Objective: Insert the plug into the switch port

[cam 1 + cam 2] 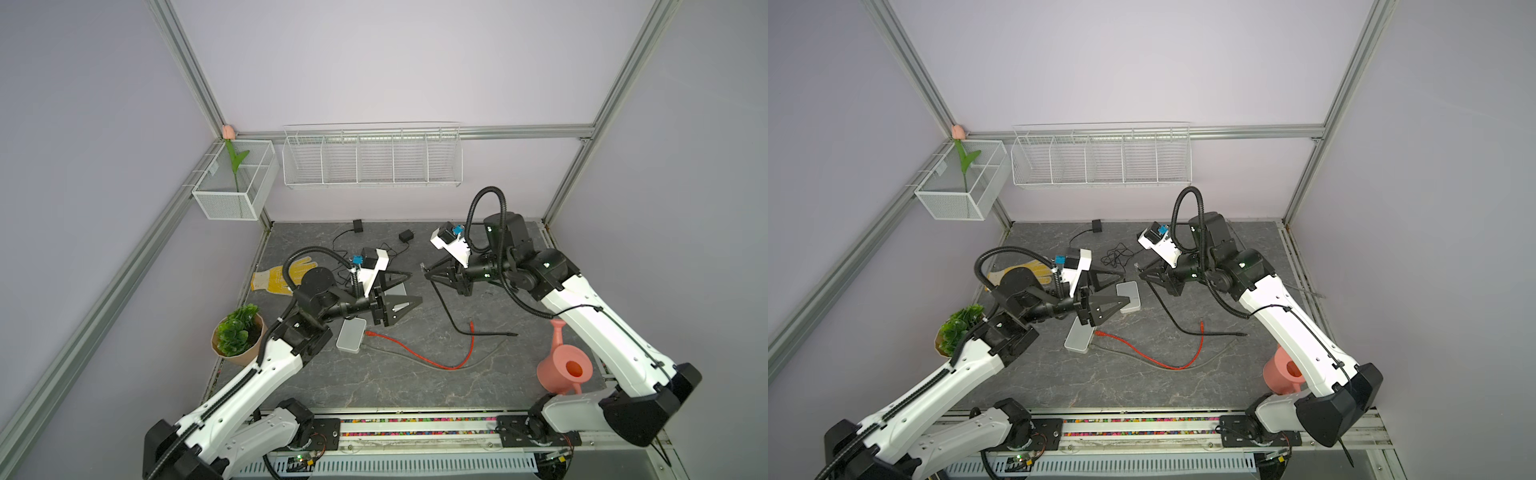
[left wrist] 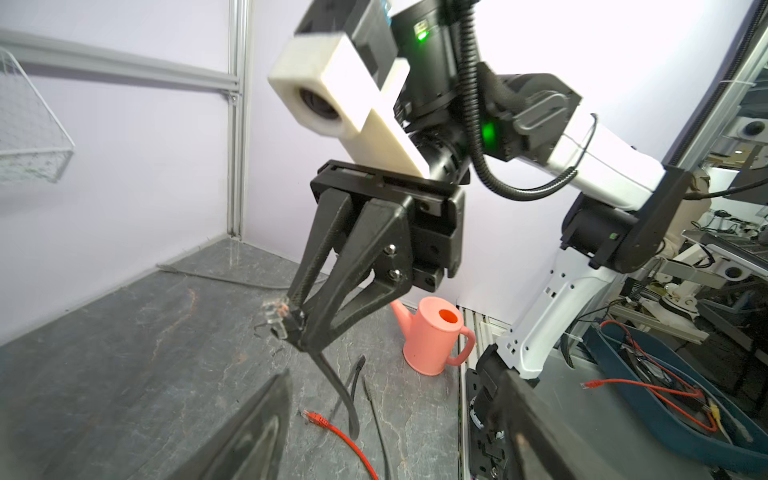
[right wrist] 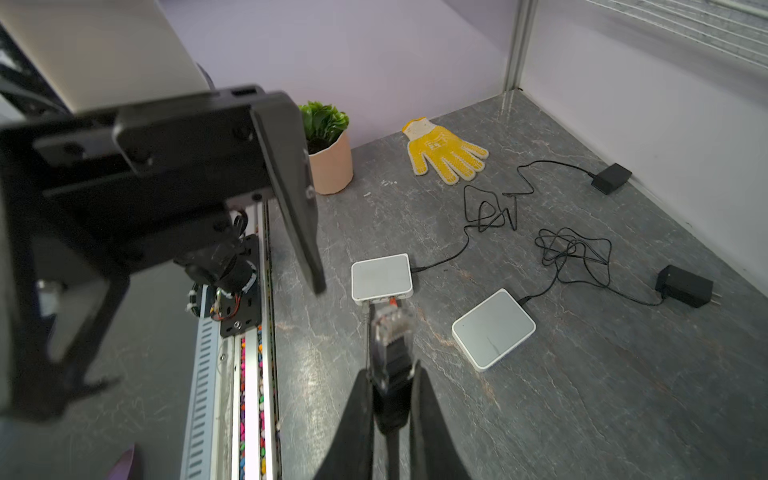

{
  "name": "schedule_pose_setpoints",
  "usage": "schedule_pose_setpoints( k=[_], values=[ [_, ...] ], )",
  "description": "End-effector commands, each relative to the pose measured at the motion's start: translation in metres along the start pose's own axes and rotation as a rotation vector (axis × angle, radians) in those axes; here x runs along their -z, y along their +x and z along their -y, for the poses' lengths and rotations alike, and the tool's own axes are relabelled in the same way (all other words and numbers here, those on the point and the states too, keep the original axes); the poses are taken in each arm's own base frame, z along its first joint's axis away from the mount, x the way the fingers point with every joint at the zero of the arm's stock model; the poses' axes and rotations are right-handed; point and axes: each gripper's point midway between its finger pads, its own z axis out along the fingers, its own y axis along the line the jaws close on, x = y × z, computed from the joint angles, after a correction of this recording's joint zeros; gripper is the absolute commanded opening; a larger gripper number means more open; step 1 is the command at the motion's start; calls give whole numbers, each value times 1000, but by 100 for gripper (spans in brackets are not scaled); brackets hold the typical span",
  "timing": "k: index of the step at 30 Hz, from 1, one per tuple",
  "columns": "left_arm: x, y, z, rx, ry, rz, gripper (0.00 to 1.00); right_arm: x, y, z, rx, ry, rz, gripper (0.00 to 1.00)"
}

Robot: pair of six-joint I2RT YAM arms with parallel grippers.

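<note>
Pinching the clear plug [image 2: 275, 313] at its tips, the right gripper [image 2: 297, 328] hangs closed above the table [image 2: 124, 353], plain in the left wrist view; the right wrist view adds the near switch [image 3: 381, 275] and far switch [image 3: 492, 328] lying beyond the plug. The left gripper [image 1: 415, 286] gapes wide, empty.

Mid-air over tabletop [image 1: 374, 386]: right end effector [image 1: 425, 271] pinched on plug [image 1: 422, 265] of black cable [image 1: 446, 311]; left end effector [image 1: 415, 286] facing it, fingers [image 1: 401, 309] spread. Below: white switch [image 1: 351, 336], red cable [image 1: 472, 340] at its edge; pink watering can [image 1: 563, 370] near right edge.
</note>
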Motion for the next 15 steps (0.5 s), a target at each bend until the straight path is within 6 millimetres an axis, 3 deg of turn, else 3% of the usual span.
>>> schedule_pose_setpoints(
  k=[1,3,4,10,15],
  values=[
    [18,5,0,-54,-88,-58,70,10,16,-38,45,-212,-108,10],
    [27,-2,3,-84,-110,-38,59,10,15,-46,45,-294,-133,12],
    [29,-4,4,-91,-115,-29,59,9,15,-49,40,-331,-141,13],
    [29,-4,0,-89,-126,-25,65,8,4,-67,13,-547,-123,15],
    [26,-4,-1,-86,-118,-13,66,1,4,-71,-3,-603,-134,15]
  ],
)
